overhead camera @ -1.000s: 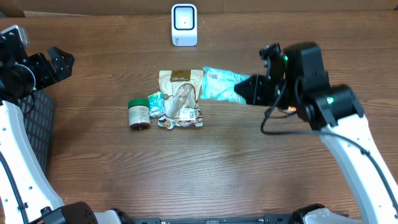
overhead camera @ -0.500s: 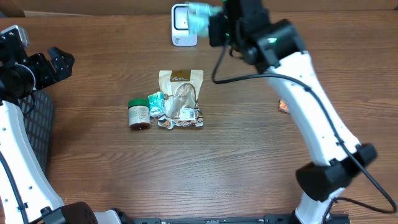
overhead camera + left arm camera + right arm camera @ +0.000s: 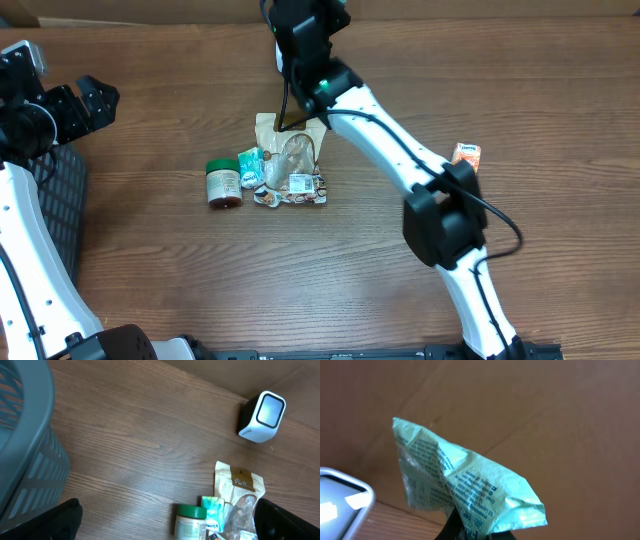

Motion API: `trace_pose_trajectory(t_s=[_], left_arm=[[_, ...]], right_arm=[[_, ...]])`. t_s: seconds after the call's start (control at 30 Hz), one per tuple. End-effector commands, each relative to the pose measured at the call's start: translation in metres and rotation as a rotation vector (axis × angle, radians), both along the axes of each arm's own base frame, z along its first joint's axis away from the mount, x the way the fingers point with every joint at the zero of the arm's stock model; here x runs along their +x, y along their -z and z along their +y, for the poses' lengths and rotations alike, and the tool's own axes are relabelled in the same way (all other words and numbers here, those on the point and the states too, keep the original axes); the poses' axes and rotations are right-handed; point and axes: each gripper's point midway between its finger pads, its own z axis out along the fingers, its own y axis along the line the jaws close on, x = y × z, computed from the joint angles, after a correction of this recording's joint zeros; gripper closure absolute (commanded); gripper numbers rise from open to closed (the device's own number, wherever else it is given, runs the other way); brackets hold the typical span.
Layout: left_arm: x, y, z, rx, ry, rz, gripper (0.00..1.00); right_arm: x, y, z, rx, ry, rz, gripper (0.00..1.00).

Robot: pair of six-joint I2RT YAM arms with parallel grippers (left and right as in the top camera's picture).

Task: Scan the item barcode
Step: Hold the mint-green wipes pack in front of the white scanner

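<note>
Top centre of the overhead frame: my right gripper (image 3: pixel 469 529) pinches the green packet (image 3: pixel 465 485) near the scanner (image 3: pixel 340 502). The left gripper (image 3: pixel 88 103) sits spread wide and idle. Presenting step, I judge; next, the packet needs turning print-first to the scanner.

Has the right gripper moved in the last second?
Yes. The right gripper, shut on the green packet, swung from right of the brown bag to the far edge behind it, by the scanner.

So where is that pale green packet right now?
In the right wrist view the pale green packet is pinched in the right pincer, held in the air beside the white scanner. Overhead, the right arm hides it.
</note>
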Motion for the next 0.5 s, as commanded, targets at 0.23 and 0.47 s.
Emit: trace_pose_trajectory(t_s=[0.23, 0.47], left_arm=[[0.002, -0.009, -0.005, -0.003, 0.012, -0.026, 0.01], [0.002, -0.009, -0.005, -0.003, 0.012, -0.026, 0.0]], right_arm=[[0.025, 0.056, 0.02, -0.362, -0.11, 0.075, 0.96], [0.028, 0.074, 0.026, -0.373, -0.153, 0.098, 0.96]])
